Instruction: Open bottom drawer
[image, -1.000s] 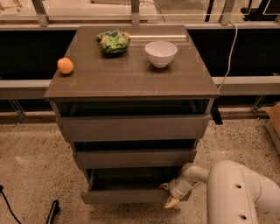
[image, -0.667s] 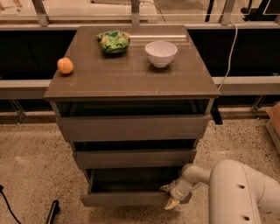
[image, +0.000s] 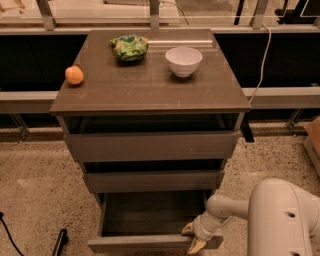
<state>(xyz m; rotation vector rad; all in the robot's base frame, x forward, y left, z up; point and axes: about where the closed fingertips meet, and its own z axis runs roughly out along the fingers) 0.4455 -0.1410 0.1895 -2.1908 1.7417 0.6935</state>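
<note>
The bottom drawer (image: 150, 244) is the lowest of three in a grey-brown cabinet. It is pulled out toward me, and its dark grey box interior shows above the flat handleless front. My gripper (image: 192, 236) sits at the right end of that front, at its top edge. One yellowish fingertip (image: 188, 229) is behind the front edge and the other is in front of it, so the fingers straddle the drawer front. My white arm (image: 280, 220) reaches in from the lower right.
The cabinet top (image: 150, 85) holds an orange (image: 74, 75), a green bag (image: 129, 47) and a white bowl (image: 183, 60). The top drawer (image: 150, 146) and middle drawer (image: 152, 180) are slightly ajar. A black object (image: 60, 242) lies on the speckled floor at the lower left.
The bottom drawer has slid a little further out toward me, with the gripper moving along with it at its right end. Nothing on the cabinet top has moved.
</note>
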